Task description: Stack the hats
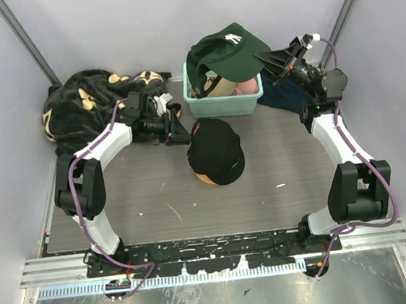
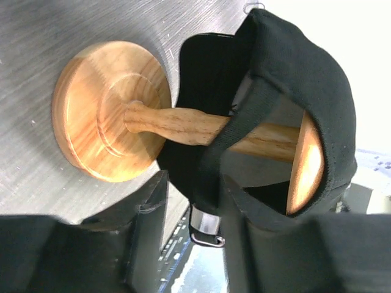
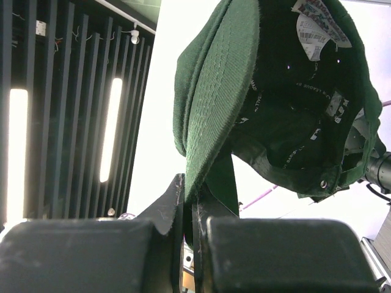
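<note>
Right gripper: jaws pinched on the brim edge of the dark green fabric baseball cap. Its crown hangs beyond and above the fingertips, open side toward the wrist camera, over the teal plastic bin. Left gripper: jaws spread, with the rear strap of the black fabric baseball cap lying between them. That cap sits on the turned wooden stand just ahead of the fingertips. Step in hand, as judged: seat the green cap over the black one. Recommendation: carry it level above the black crown, brims aligned, lower squarely, and release only once seated. The left jaws may steady the strap so the stand does not tip.
</note>
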Controlling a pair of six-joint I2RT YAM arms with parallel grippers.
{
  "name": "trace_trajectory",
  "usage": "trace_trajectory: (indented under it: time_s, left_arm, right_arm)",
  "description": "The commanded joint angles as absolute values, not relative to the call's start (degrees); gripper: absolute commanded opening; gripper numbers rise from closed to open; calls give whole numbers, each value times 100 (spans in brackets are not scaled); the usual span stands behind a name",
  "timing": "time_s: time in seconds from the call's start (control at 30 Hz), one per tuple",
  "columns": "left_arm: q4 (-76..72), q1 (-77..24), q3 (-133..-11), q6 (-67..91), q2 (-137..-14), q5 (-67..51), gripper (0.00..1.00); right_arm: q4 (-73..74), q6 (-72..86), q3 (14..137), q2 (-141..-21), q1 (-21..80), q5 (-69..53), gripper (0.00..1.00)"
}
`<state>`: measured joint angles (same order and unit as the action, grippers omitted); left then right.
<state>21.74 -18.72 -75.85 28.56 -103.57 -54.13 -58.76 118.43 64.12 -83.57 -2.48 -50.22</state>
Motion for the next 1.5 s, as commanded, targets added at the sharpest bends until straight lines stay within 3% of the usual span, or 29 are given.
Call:
trace_trajectory:
  time_s: [0.0,0.13,0.17,0.53,0.9,1.17,1.27,1.33,1.47]
  left_arm:
    - [2042,-1910,-7877,2945,-10477,-5466,33]
    - [1827,-1915,-7597,3094,-10399,-5467,5]
    - [1755,-1913,-7489,3152,-10355,-5442,3]
    - [859,-1881,-6290,3961,-10033,-5150,2]
    - [345,-1875,-6185,5104,-9986,-5051,2]
    - [-372,-1776,-6052,5855,-10157,-5211,2]
    - [-672,-1778,-6038,6094,-10295,-5261,2]
    - [-843,-1776,-6044,6219,-10368,-5321,2]
    - [-861,-1781,-6062,6239,-10420,-5330,2]
  right_arm:
    - [-6319,12121,6380,-8025,-281,-4955,1]
    - [-6295,12110,6338,-8011,-281,-5040,1]
    - [-6274,12092,6323,-7996,-277,-5089,1]
    - [-5542,11639,6035,-7799,-74,-5611,1]
    - [-4612,10632,6223,-7861,548,-6171,1]
    - [-4455,10324,5393,-7437,690,-6387,1]
    - [-4954,10202,4807,-7371,801,-6366,1]
    - [-6048,10545,4639,-7561,845,-6215,1]
    - [-7510,11082,4930,-8219,899,-5833,1]
